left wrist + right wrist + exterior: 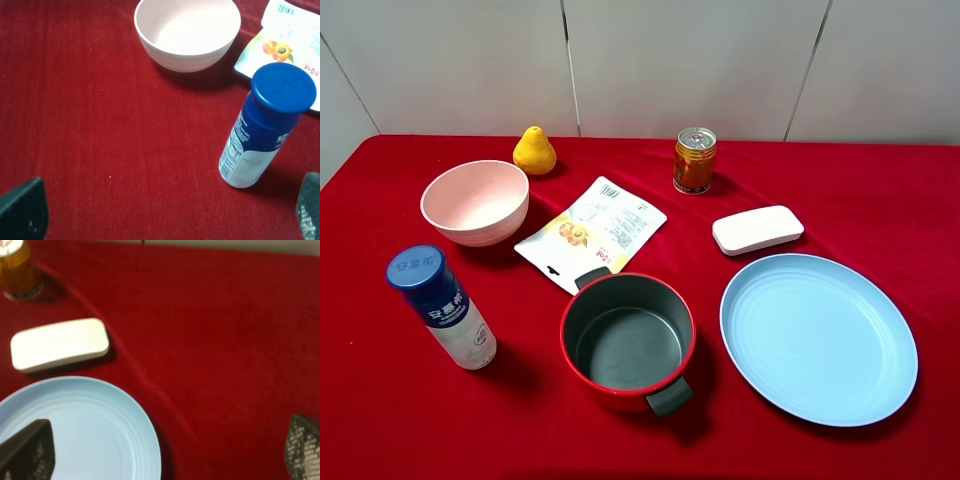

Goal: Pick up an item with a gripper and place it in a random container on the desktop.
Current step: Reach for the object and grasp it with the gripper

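Observation:
The white soap-like bar (757, 229) lies flat on the red cloth just behind the light blue plate (817, 335), apart from its rim. It also shows in the right wrist view (60, 343), beyond the plate (100, 440). No arm shows in the exterior high view. My right gripper (165, 455) is open and empty; its fingertips (30, 452) sit wide apart, one over the plate, one over bare cloth. My left gripper (165, 215) is open and empty, its fingertips (22, 210) far apart above the cloth, short of the blue-capped bottle (262, 125).
A pink bowl (476, 203), a yellow pear (534, 151), an orange can (695, 160), a printed snack pouch (592, 232), a red pot with grey inside (627, 340) and the blue-capped bottle (442, 307) stand on the red table.

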